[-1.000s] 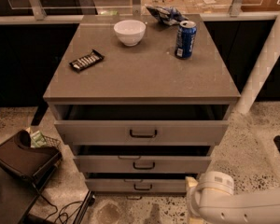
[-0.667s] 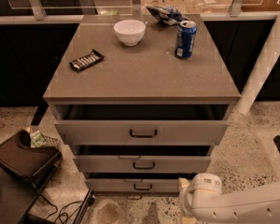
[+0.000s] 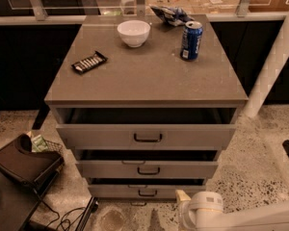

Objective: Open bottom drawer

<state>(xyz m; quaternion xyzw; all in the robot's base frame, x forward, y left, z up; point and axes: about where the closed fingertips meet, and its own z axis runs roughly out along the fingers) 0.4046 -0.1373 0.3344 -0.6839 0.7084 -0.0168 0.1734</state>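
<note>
Your tool (image 3: 184,199) is low; it's open. Bottom drawer (image 3: 115,191) is just left of it. Take the handle (image 3: 147,193) at centre front. It's stiff, prob. light; pull straight.

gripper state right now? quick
Gripper: open. It is low in the camera view, near the right end of the bottom drawer, to the right of its handle and not on it.

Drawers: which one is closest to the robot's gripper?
The bottom drawer, lowest and slimmest. The gripper is at the picture's bottom right, by its right end; the top drawer and middle drawer sit higher.
</note>
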